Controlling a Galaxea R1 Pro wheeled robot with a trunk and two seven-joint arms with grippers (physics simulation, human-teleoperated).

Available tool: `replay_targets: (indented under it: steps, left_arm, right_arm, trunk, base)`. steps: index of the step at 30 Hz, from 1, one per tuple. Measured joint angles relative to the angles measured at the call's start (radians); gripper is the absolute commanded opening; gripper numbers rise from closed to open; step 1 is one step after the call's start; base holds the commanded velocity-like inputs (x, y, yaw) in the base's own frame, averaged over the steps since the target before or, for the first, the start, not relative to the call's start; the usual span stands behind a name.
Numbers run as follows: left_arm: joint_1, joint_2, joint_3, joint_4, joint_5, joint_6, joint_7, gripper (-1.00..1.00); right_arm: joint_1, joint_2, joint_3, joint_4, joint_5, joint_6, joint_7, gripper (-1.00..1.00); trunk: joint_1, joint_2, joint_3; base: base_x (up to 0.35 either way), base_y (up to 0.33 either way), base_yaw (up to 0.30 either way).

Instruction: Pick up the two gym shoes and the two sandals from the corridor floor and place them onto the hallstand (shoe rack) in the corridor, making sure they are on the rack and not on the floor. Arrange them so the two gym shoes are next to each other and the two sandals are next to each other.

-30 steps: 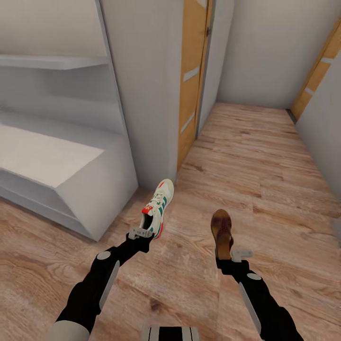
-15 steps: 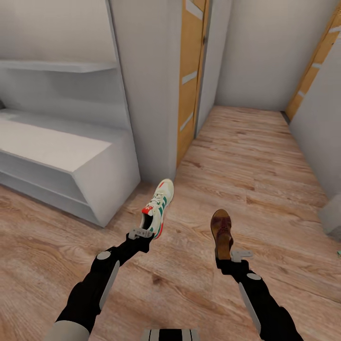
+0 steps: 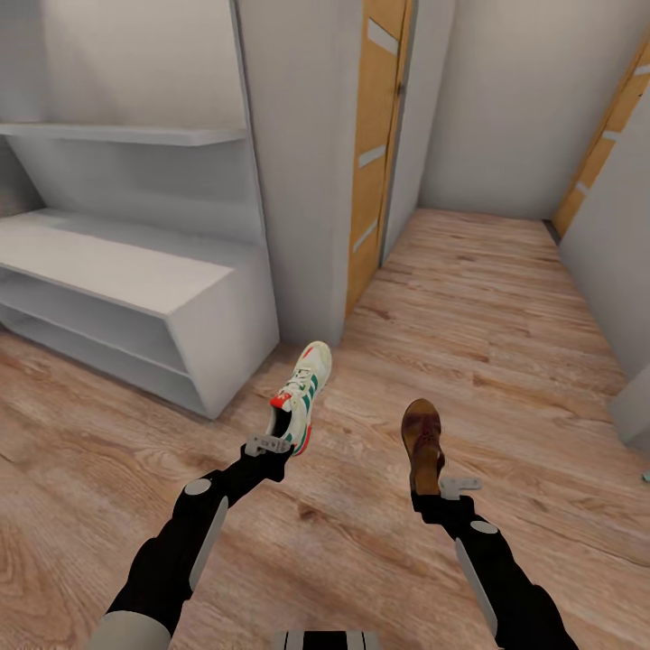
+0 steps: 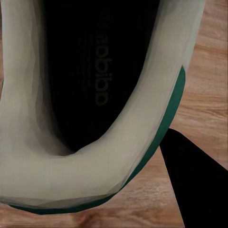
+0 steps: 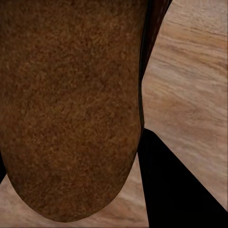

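My left gripper [image 3: 282, 442] is shut on the heel of a white gym shoe [image 3: 302, 395] with green stripes and red-orange accents, held above the wood-plank floor [image 3: 469, 298]. The left wrist view looks into that shoe's dark opening [image 4: 90, 76], with one dark finger [image 4: 199, 185] at its rim. My right gripper [image 3: 431, 487] is shut on the heel of a brown sandal [image 3: 422, 442], toe pointing away. The right wrist view shows the sandal's brown insole [image 5: 71, 104] close up and a dark finger [image 5: 175, 190] beside it. The pale hallstand [image 3: 135, 271] stands at the left, its bench top bare.
A grey wall pillar [image 3: 298, 162] rises right of the hallstand. Behind it is an orange-wood door [image 3: 379, 144], and another door [image 3: 605, 135] is at the far right. The corridor runs ahead between grey walls. A grey block edge [image 3: 632, 406] juts in at the right.
The whole view has turned left, so the hallstand shows more of its bench and lower shelves. Both arms hold the shoe and sandal in the same pose.
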Motion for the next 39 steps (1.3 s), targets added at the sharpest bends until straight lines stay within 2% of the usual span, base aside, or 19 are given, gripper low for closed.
replay_targets:
  steps: [14,26,32,39]
  left_arm:
    - [0.000,-0.001,0.000,0.000,0.000,0.000,0.000,-1.00]
    - [0.000,-0.002,0.000,0.000,0.001,0.002,0.000,-1.00]
    - [0.000,-0.002,0.000,0.000,0.000,0.000,0.000,-1.00]
    - [0.000,-0.002,0.000,0.000,0.001,0.000,0.000,-1.00]
  right_arm:
    - [0.000,0.000,0.000,0.000,0.000,0.000,0.000,-1.00]
    - [0.000,0.000,0.000,0.000,0.000,0.000,0.000,-1.00]
    - [0.000,0.000,0.000,0.001,0.000,0.000,0.000,-1.00]
    - [0.000,0.001,0.000,0.001,0.001,0.000,0.000,-1.00]
  trunk:
    - [0.000,0.000,0.016]
    - [-0.005,0.003,0.075]
    - [-0.005,0.003,0.082]
    - [-0.005,0.003,0.084]
  base:
    - [-0.001,0.000,0.230]
    - [0.000,0.000,0.232]
    - [0.000,0.000,0.218]
    - [-0.095,0.073,0.054]
